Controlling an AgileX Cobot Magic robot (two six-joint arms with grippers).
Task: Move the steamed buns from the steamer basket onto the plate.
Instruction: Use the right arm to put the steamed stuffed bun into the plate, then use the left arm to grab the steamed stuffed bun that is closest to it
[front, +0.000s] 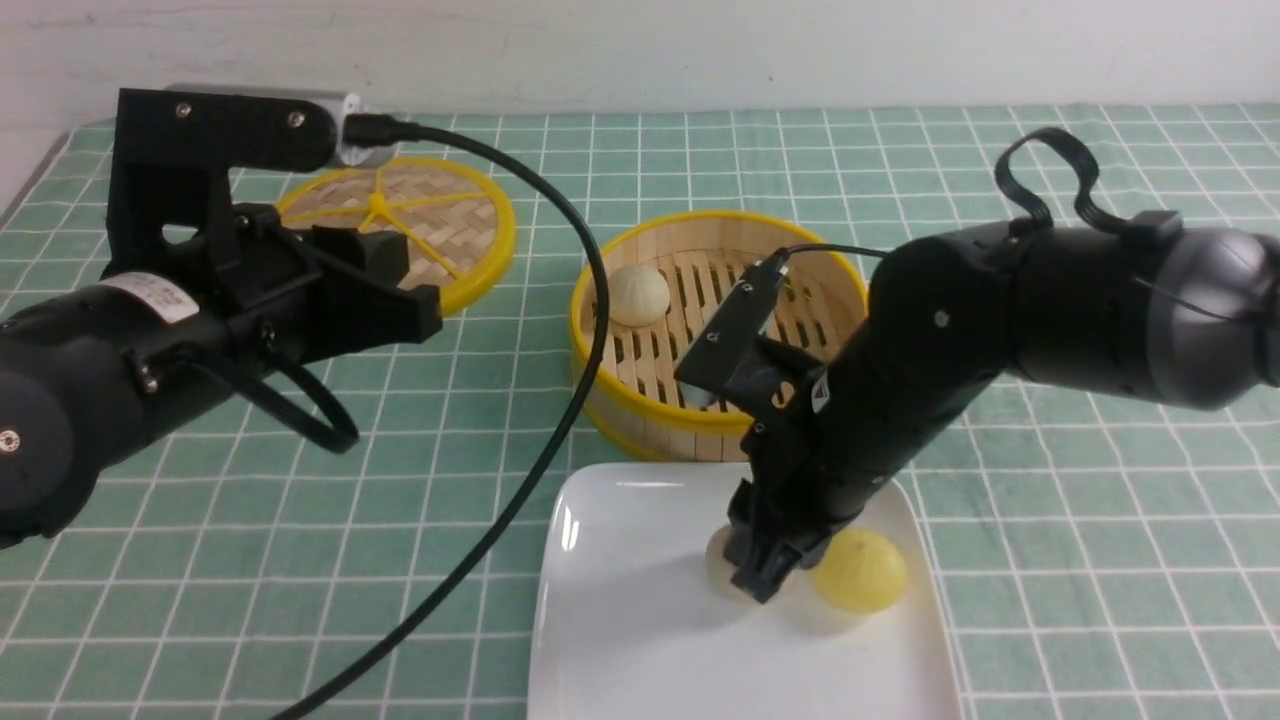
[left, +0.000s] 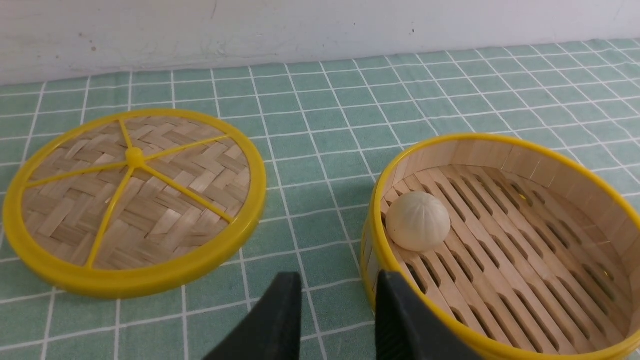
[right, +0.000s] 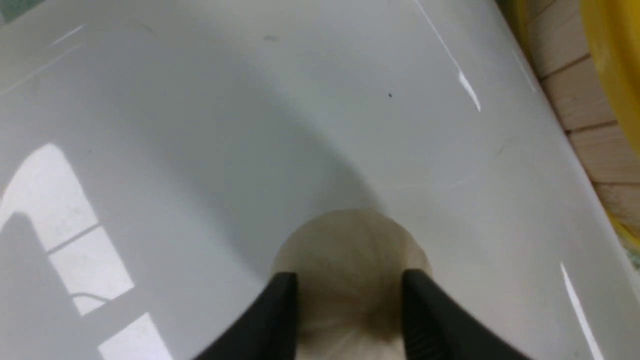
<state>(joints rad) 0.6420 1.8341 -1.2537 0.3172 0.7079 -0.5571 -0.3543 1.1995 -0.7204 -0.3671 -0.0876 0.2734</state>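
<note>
Front view: found one off-white bun inside the steamer basket, against its wall on the lid side. Saw the plate just beside the basket's near side, carrying a yellow bun and a second off-white bun. Noted right gripper straddling that second bun; could not tell whether clamped or loosed. Noted left gripper beside the basket, partly spread, empty.

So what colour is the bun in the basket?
The bun is off-white, clearest in the left wrist view.

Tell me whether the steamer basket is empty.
Not empty: one off-white bun lies on the slatted floor of the steamer basket.
</note>
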